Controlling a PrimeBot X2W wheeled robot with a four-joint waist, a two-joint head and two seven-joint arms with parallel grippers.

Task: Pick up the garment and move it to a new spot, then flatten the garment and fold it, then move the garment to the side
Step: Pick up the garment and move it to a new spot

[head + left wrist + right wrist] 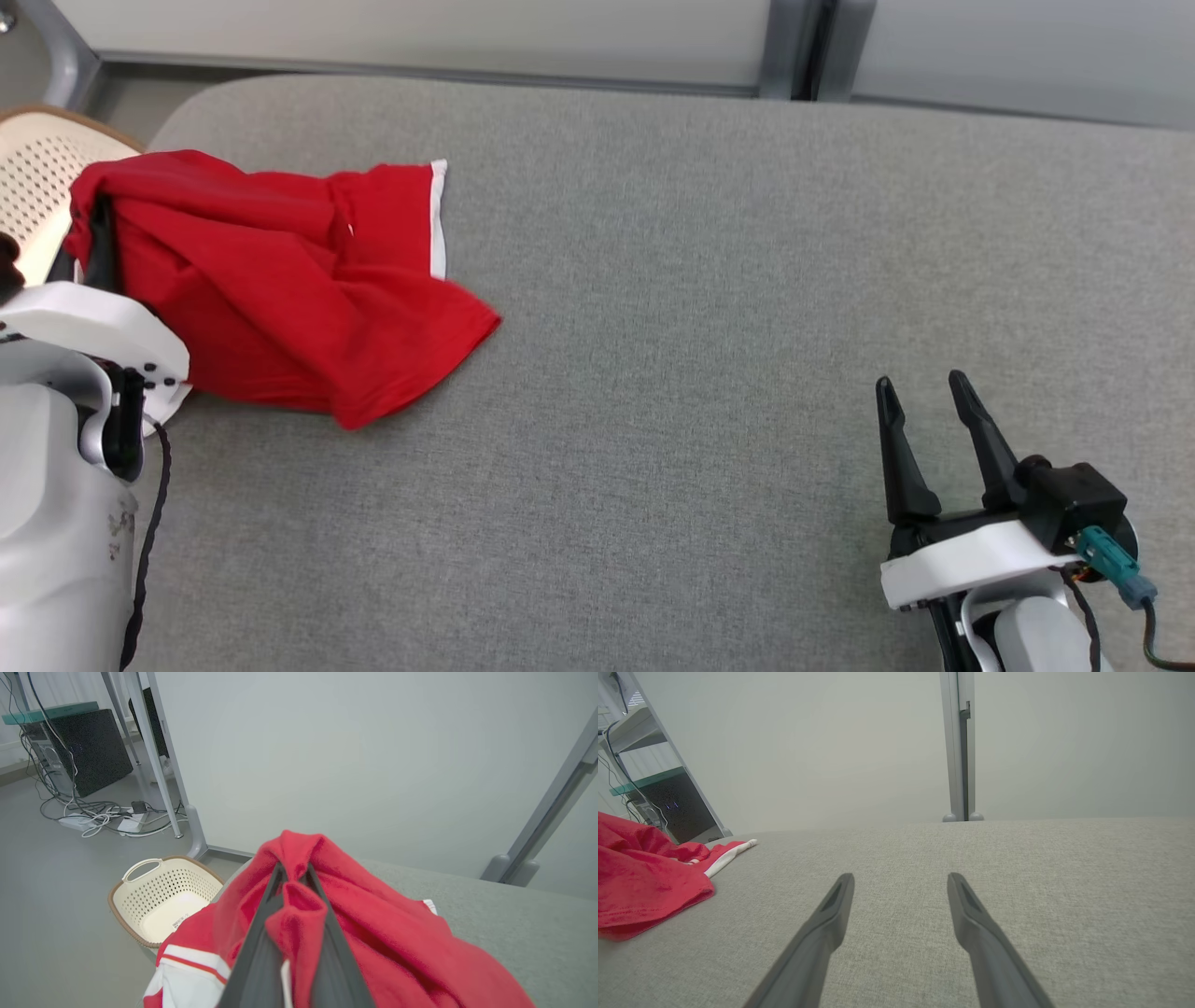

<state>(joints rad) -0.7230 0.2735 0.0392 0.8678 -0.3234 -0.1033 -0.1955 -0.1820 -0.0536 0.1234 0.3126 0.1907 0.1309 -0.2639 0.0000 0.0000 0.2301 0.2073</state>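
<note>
Near right part of the grey table (700, 280): right gripper (920, 381), fingers wide apart, nothing in it. Near left edge of the grey table: left gripper (294, 868), fingers pinched tight on a bunch of the red garment (280, 280). Hangs partly from those fingers, the rest crumpled on the left end of the grey table. Past the far left corner of the grey table, down low: a cream basket (187, 882). Done so far, by the look of it: only the grab. Left to do: finish the lift, carry to a new spot, smooth flat, fold, move to the side
</note>
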